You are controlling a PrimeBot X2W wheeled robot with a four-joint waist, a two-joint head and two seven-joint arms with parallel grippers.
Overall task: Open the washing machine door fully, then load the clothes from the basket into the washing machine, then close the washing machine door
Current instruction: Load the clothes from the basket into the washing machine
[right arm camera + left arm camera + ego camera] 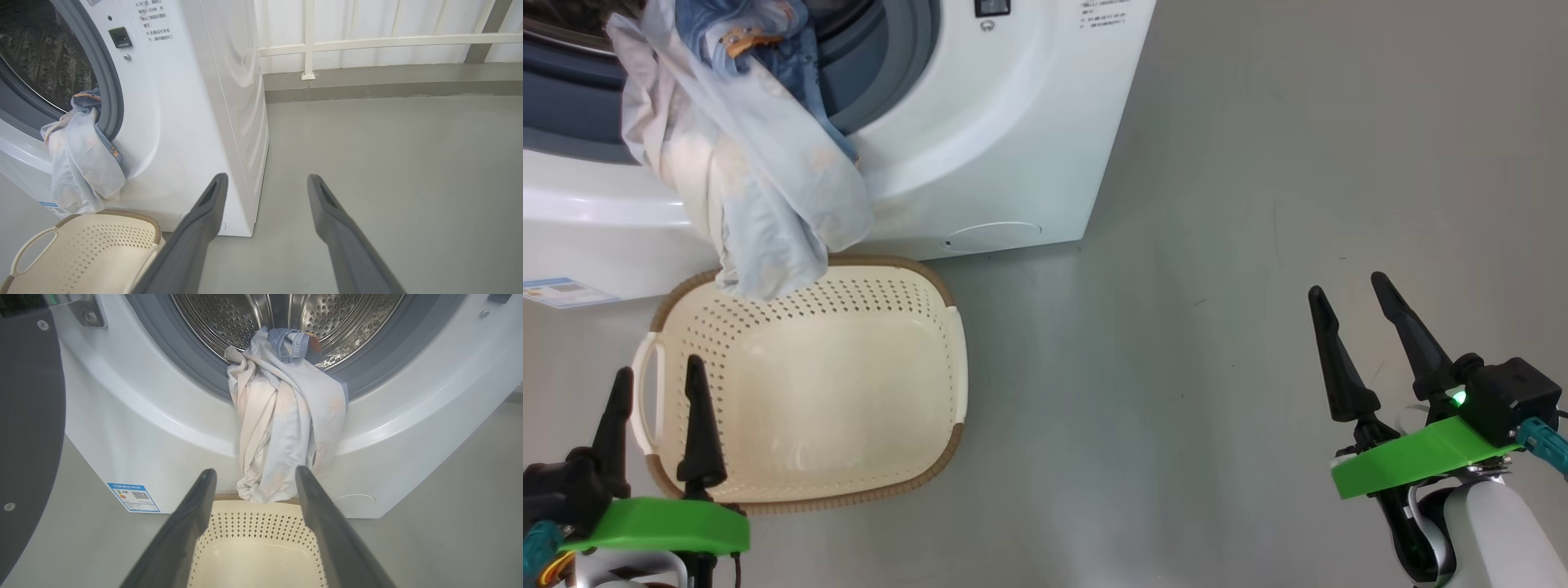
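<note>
From my head, my left gripper (pixel 659 367) hangs at the near left with its fingers spread wide and nothing between them, over the near left corner of the basket (pixel 894 263), which sits on the grey floor (pixel 1217 245) just in front of the washing machine (pixel 1013 122). My right gripper (pixel 1347 284) is well off to the right over bare floor, its jaws likewise wide and holding nothing. The clothes (pixel 760 188) spill out of the drum mouth and hang down the machine's white front, their lower end reaching the basket's far rim. Along my left wrist, my left gripper (pixel 255 470) points at the hanging clothes (pixel 286 416), which drape from the steel drum (pixel 245 314) over the grey gasket (pixel 184 355); the washing machine door (pixel 28 416) stands swung out at the left, with a blue label (pixel 132 497) low on the machine. Along my right wrist, my right gripper (pixel 266 176) points past the machine's right corner toward a white railing (pixel 367 41), with the clothes (pixel 81 163) and basket (pixel 135 214) at left.
</note>
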